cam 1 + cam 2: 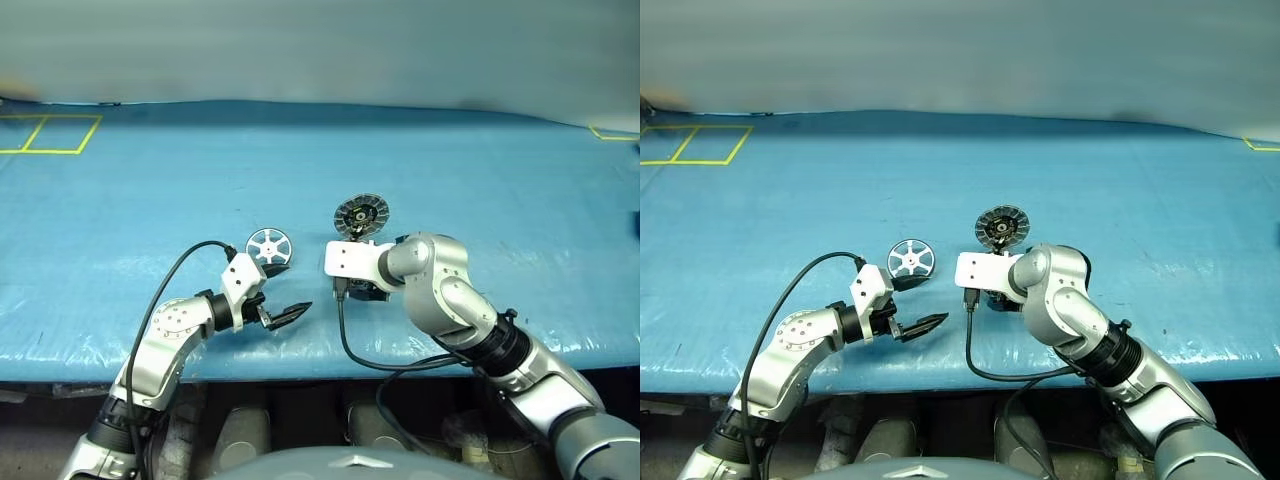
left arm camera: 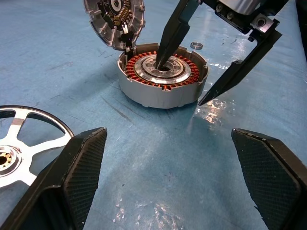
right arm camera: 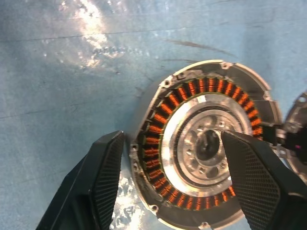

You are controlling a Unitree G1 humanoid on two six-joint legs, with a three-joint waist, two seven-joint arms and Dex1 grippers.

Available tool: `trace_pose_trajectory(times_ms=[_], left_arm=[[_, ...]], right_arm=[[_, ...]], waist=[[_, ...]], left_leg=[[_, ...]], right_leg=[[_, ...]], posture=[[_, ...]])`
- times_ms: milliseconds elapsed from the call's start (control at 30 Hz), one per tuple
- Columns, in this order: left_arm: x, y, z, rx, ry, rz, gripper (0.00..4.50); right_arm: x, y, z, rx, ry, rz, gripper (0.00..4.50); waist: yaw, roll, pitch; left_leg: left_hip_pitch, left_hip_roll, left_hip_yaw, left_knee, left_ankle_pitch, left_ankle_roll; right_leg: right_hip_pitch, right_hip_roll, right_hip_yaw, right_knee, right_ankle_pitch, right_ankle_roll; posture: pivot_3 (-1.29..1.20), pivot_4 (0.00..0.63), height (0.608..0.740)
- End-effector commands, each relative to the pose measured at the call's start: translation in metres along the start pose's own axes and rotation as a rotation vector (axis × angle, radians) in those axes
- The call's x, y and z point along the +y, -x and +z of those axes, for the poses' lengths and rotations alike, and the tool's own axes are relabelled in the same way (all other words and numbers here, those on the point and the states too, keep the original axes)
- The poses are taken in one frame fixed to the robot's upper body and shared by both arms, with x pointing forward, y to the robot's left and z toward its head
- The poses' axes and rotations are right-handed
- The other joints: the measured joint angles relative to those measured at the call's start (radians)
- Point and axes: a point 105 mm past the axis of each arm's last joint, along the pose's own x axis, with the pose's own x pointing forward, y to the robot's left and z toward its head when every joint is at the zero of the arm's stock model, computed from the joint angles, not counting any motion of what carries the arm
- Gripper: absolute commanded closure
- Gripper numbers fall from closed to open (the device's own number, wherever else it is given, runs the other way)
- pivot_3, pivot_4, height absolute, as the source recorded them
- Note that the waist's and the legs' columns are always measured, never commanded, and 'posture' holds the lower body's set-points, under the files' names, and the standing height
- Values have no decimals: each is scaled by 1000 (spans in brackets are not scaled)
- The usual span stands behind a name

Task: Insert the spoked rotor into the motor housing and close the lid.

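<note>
Near the table's (image 1: pixel 110 330) front edge, my left end effector (image 1: pixel 283 317) is spread by the spoked rotor (image 1: pixel 268 246); my right end effector (image 3: pixel 170 191), spread, straddles the motor housing's (image 2: pixel 163 79) wall, lid (image 1: pixel 360 215) upright.

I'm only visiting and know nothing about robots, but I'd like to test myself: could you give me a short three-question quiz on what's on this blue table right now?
1. True or false: the lid of the round motor case stands open.
2. Where is the spoked wheel? A) inside the case B) flat on the table beside the left gripper C) held by the right gripper
3. How do the right gripper's fingers sit against the case?

Key:
1. True; it is tilted up on its hinge.
2. B; the left gripper is open and holds nothing.
3. One finger reaches into the case's centre hole, the other is outside the wall, so they straddle the copper ring.
</note>
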Motion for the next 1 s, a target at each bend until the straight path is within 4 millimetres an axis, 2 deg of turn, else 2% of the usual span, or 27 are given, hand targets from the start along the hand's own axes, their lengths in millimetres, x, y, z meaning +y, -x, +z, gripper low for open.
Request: trace_pose_trajectory(times_ms=[33, 167, 267, 433, 500, 567, 667, 800, 1000], left_arm=[[-2, -2, 7, -26, -17, -14, 0], [-1, -2, 9, -32, -23, -20, 0], [-1, -1, 11, -40, -26, -24, 0], [-4, 1, 13, -51, -21, -33, 0], [-4, 0, 16, -68, -23, -36, 0], [-2, 0, 19, -81, -23, -37, 0], [0, -4, 23, -89, -26, -42, 0], [0, -17, 36, -140, -48, -68, 0], [-7, -27, 46, -168, -66, -134, 0]], right_arm=[[-7, 16, 0, -31, 6, -70, 1112], [10, 31, -5, -77, 2, -31, 1112], [14, 41, -11, -126, -78, -40, 1112], [-6, 64, -22, -329, -334, -261, 1112], [-28, 77, -53, -413, -575, -515, 1112], [-28, 80, -74, -444, -712, -622, 1112], [-19, 76, -90, -535, -907, -661, 1112], [-7, 54, -114, -430, -957, -754, 1112], [0, 33, -109, -436, -943, -722, 1112]], waist=[[1, 0, 0], [3, 0, 0], [1, 0, 0], [1, 0, 0], [2, -1, 0], [5, 0, 0], [4, 0, 0], [-1, 2, 0], [-15, 3, 1]], left_leg=[[0, 0, 0, 0, 0, 0], [-1, 0, -1, 0, 0, 0], [-2, 0, -1, 0, 0, 0], [-1, 0, -2, 0, 0, 0], [-1, 0, -1, 0, 0, 0], [-1, 1, -3, 0, 0, 0], [-2, -1, -2, 0, 0, 0], [0, -1, -1, 0, 0, 0], [1, 0, 0, -1, 0, 0]], right_leg=[[0, 0, 0, 0, 0, 0], [0, 0, 0, -1, 0, 0], [0, 0, -1, -1, 0, 0], [0, 1, -1, -1, -3, 3], [0, 1, 0, 0, -3, 3], [1, 2, -1, 0, -3, 3], [1, 0, 0, -1, -2, 2], [1, 0, 0, 0, -1, 1], [1, 1, 2, 1, -1, 1]], posture=[[0, 150, 740], [0, 150, 740], [0, 150, 740], [0, 150, 740], [0, 150, 740], [0, 150, 740], [0, 150, 740], [0, 150, 740], [0, 150, 740]])
